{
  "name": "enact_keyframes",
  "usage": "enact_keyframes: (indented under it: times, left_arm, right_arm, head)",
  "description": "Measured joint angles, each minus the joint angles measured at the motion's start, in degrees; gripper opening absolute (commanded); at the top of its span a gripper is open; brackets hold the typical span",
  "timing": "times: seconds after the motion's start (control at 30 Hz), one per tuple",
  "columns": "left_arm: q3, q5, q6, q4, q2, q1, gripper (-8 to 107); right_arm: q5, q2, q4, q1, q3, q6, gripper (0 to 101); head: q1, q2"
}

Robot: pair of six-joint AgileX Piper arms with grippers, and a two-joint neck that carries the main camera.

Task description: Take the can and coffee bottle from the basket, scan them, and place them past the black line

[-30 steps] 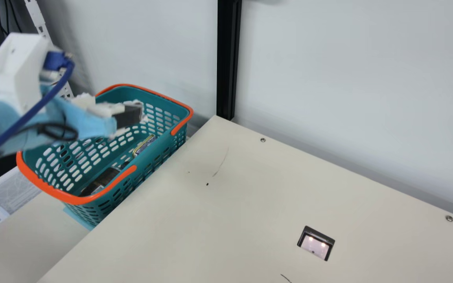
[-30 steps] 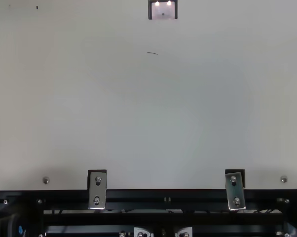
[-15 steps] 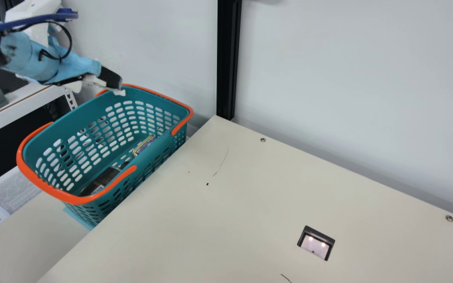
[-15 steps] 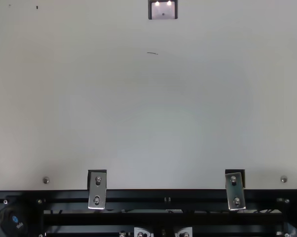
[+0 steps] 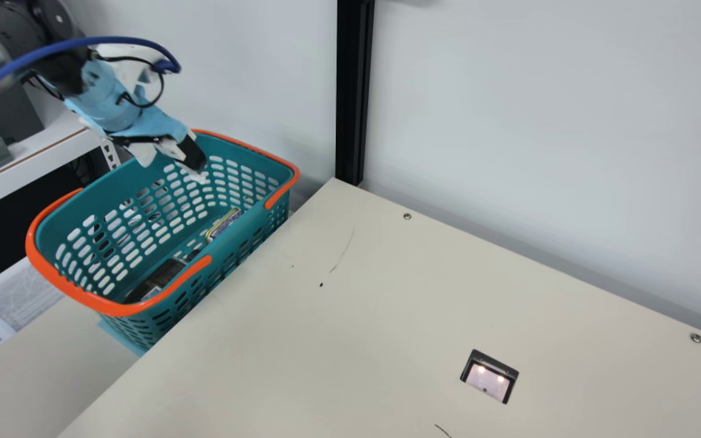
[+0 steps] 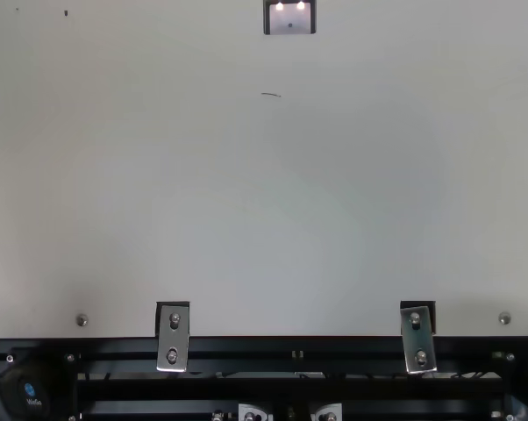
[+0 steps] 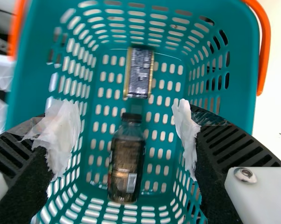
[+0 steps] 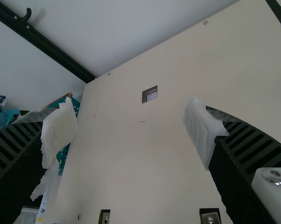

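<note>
I count one basket (image 5: 120, 182), two orange handles (image 5: 113, 309), one can (image 7: 139, 72), one coffee bottle (image 7: 125, 165), one scanner (image 5: 488, 380).

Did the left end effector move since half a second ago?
Yes, the left end effector moved down and right, against the basket in the main view.

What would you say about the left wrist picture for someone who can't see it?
A coffee bottle and a can lie inside a teal basket, below the left gripper, whose fingers are open.

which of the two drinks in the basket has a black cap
The coffee bottle, lying with its capped neck toward the can; the can shows gold-coloured edges and no such cap.
</note>
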Motion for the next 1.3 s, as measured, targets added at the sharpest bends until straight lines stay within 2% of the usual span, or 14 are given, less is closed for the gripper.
enact_keyframes:
  times: [0.53,0.8,1.0,1.13,1.3]
  left_arm:
    - [1.12,-0.59,-1.04,0.05,2.59,-0.58,90]
    - [4.34,-6.5,1.45,-1.15,6.31,-1.23,90]
    - [4.83,-10.48,3.98,-2.26,9.53,-1.37,90]
    - [3.44,-11.64,5.1,-2.46,11.99,-1.44,90]
    - [-0.14,-9.86,5.15,-1.67,15.9,-1.59,90]
  right_arm:
    - [0.0,0.0,0.0,0.0,0.0,0.0,101]
    - [0.0,0.0,0.0,0.0,0.0,0.0,101]
    - [0.0,0.0,0.0,0.0,0.0,0.0,101]
    - [0.0,0.0,0.0,0.0,0.0,0.0,101]
    - [0.0,0.0,0.0,0.0,0.0,0.0,101]
  head:
    - [0.0,0.0]
    - [0.29,0.0]
    - [0.0,0.0]
    - [0.0,0.0]
    - [0.0,0.0]
